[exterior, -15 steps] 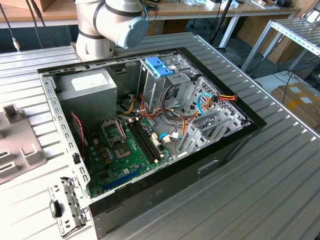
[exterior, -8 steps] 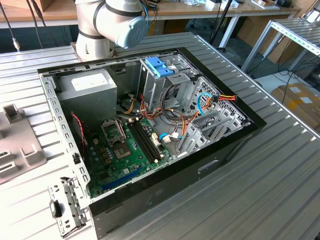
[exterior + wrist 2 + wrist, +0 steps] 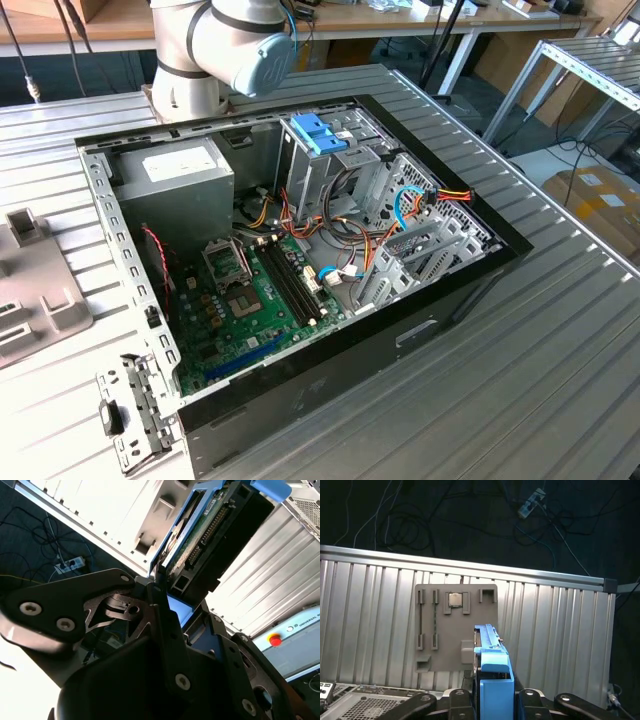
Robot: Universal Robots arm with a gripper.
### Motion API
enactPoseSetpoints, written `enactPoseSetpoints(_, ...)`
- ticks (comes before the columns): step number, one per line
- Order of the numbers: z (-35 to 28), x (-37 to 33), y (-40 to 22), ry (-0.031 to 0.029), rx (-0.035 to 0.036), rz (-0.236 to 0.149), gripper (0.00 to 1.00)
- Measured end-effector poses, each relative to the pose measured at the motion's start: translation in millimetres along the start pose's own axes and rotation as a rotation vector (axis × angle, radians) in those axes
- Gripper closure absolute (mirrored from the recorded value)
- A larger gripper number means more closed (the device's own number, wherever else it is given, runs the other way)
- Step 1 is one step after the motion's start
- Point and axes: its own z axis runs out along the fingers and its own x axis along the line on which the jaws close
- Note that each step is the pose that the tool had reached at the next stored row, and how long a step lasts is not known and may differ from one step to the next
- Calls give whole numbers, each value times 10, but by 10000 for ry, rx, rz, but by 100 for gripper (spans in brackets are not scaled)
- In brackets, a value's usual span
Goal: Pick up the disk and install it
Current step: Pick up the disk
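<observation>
In both wrist views my gripper (image 3: 492, 696) (image 3: 186, 614) is shut on the disk (image 3: 493, 652), which is held on edge between the black fingers (image 3: 458, 696). Its bright blue side rail faces the first wrist view. The second wrist view shows the disk (image 3: 205, 530) from the side, with its green circuit board and dark metal body running away from the fingers (image 3: 161, 597). The disk hangs in the air above the ribbed metal table (image 3: 555, 625), apart from it. The open computer case (image 3: 300, 250) lies on its side on the table in the exterior view.
A grey parts holder (image 3: 455, 630) (image 3: 30, 290) lies on the table beside the case. Inside the case are a power supply (image 3: 175, 170), a motherboard (image 3: 250, 300), loose cables and a drive cage carrying a blue bracket (image 3: 320, 135). The arm's base (image 3: 220, 50) stands behind the case.
</observation>
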Motion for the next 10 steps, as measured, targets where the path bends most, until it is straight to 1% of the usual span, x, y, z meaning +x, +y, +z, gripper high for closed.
enactPoseSetpoints(4, 1, 2, -19, 24, -2, 1, 63)
enactPoseSetpoints(5, 1, 7, -67, 77, -8, 4, 63)
enactPoseSetpoints(7, 3, 14, -135, 152, -16, 7, 63)
enactPoseSetpoints(10, 3, 17, -161, 178, -18, 9, 63)
